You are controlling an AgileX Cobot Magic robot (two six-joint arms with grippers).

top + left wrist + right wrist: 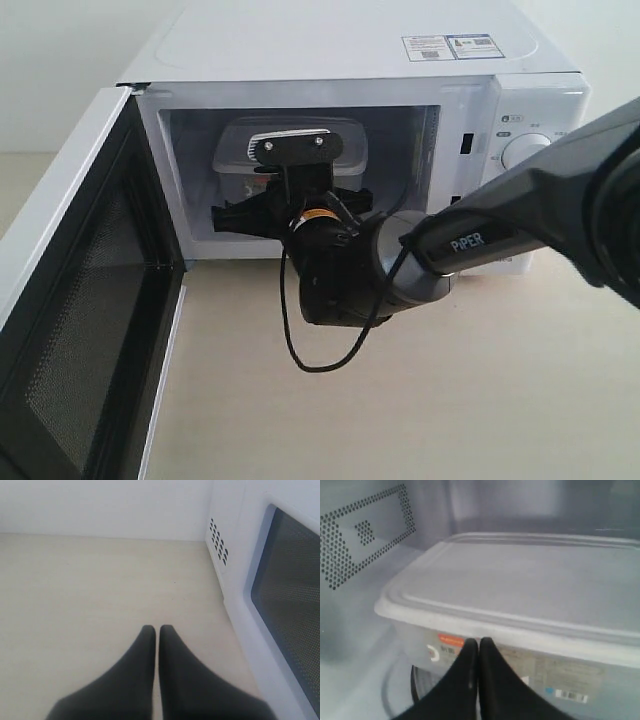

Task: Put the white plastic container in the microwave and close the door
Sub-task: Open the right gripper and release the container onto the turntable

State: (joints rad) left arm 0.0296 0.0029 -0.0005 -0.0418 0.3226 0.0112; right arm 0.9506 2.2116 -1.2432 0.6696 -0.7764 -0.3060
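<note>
A: Where's the white plastic container (600, 672)?
B: Inside the microwave (300, 55), flat on the cavity floor, lid (520, 575) up. The door (90, 300) hangs wide open on its left hinge, mesh face toward the room.
A: Orientation?
B: Long axis looks to run across the cavity, side to side. A long side wall faces out the opening, and the red label (451, 640) is on that wall.
A: How will it handle?
B: My guess is light, thin-walled and smooth enough to slide, and it would flex if squeezed. I can't tell if anything's in it. The lid rim should be the stiff part. For a lift, pinch across the short width just under the rim. For a nudge deeper, press low on the labelled wall so it slides rather than tips.
A: Pincers?
B: Right gripper (479, 642) has its fingers pressed together with nothing between them, tips right at the labelled wall beside the label. Touching or just short, I can't tell. Left gripper (157, 629) also has its fingers together and holds nothing. It's over the table (75, 590), on the outer side of the door.
A: What's left?
B: The door. It's a rigid panel and I'd expect it to swing easily. Push the outer face.
</note>
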